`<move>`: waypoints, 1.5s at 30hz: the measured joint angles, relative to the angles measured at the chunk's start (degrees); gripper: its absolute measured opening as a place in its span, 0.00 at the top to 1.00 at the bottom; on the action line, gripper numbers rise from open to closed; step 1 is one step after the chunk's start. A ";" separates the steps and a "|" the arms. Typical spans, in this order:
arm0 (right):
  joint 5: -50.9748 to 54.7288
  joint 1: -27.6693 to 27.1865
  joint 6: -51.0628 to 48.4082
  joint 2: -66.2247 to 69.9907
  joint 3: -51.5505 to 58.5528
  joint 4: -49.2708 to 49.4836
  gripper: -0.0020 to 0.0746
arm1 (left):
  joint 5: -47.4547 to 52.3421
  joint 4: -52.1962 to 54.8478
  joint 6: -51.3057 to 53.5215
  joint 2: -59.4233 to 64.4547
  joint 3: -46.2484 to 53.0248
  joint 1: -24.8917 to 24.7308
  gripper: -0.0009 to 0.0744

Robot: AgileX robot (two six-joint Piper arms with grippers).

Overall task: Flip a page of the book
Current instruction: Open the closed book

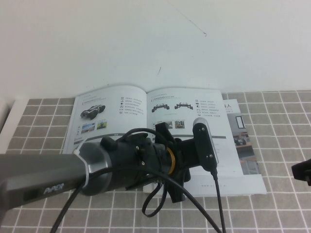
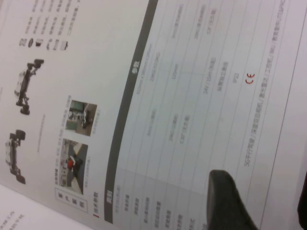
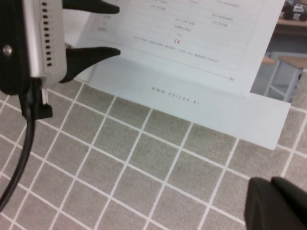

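Note:
The book [image 1: 107, 111] lies open on the tiled mat. Its left sheet shows one black buggy. The page [image 1: 228, 145] is the right sheet, with two chassis pictures, and lies flat. My left gripper [image 1: 187, 150] hovers low over the lower part of the page. In the high view its fingertips are hidden under the wrist camera. In the left wrist view the left gripper [image 2: 264, 206] is open just above the page [image 2: 168, 96] and its grey-barred table. In the right wrist view the left gripper [image 3: 118, 28] is open beside the page [image 3: 201, 28]. My right gripper [image 1: 301, 172] [image 3: 278, 203] is shut and empty over the mat, right of the book.
A second booklet [image 1: 243, 141] with room photos lies under the book and sticks out to the right and front; it also shows in the right wrist view [image 3: 192, 103]. The grey tiled mat [image 1: 272, 208] covers the table, with a white wall behind. The left arm's cable [image 1: 218, 194] hangs in front.

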 joint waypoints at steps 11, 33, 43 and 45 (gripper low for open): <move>0.00 0.00 -1.31 0.00 0.00 0.00 0.98 | 4.12 -0.19 -1.87 0.00 0.00 0.00 0.58; 0.00 0.00 -2.50 0.00 0.00 0.00 0.98 | 4.73 4.51 -2.59 2.63 -0.03 -2.14 0.58; 0.00 0.00 -2.75 0.00 0.00 -0.11 0.98 | 4.95 9.97 -8.29 2.63 -0.91 -2.14 0.58; 0.00 0.00 -2.85 0.03 0.00 -0.20 0.98 | 4.98 11.19 -9.75 2.63 -1.82 -2.14 0.58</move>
